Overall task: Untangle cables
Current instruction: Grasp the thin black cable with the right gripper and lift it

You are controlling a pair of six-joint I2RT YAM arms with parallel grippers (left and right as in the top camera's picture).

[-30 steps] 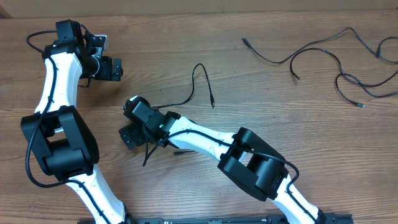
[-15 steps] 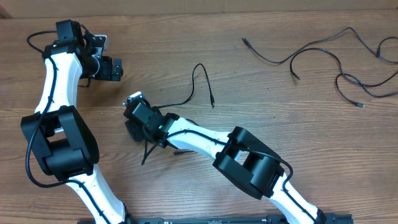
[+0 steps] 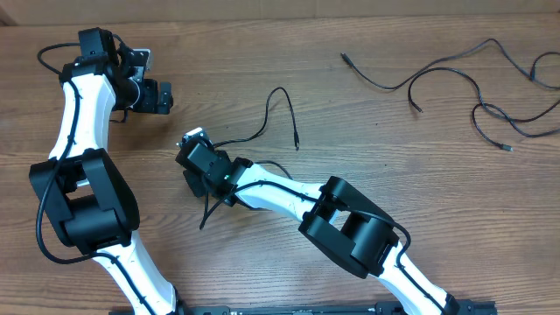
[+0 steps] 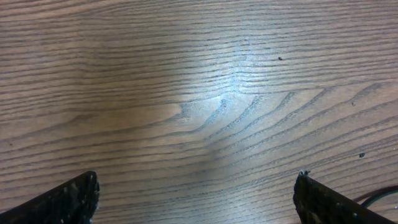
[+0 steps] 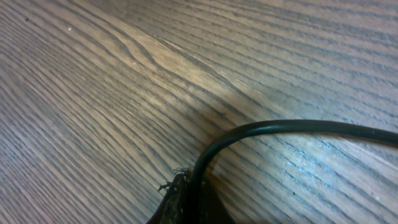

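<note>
One thin black cable [image 3: 278, 96] loops across the table's middle, its plug end [image 3: 297, 144] lying loose. My right gripper [image 3: 193, 182] is shut on this cable near its left part. In the right wrist view the cable [image 5: 280, 127] curves down into the closed jaws of the right gripper [image 5: 193, 194]. The arm's own wire loops below the gripper. More cables [image 3: 411, 83] lie spread at the far right, another [image 3: 516, 122] near the edge. My left gripper [image 3: 161, 96] rests open at the far left; between the jaws of the left gripper [image 4: 196, 193] is only bare wood.
The wooden table [image 3: 367, 166] is flat with visible grain. The right arm's white links [image 3: 280, 192] stretch across the front middle. The left arm [image 3: 79, 122] stands along the left edge.
My right gripper has gone from open to shut, pinching the middle cable. The cable's loop has shifted slightly. The left arm has not moved.
</note>
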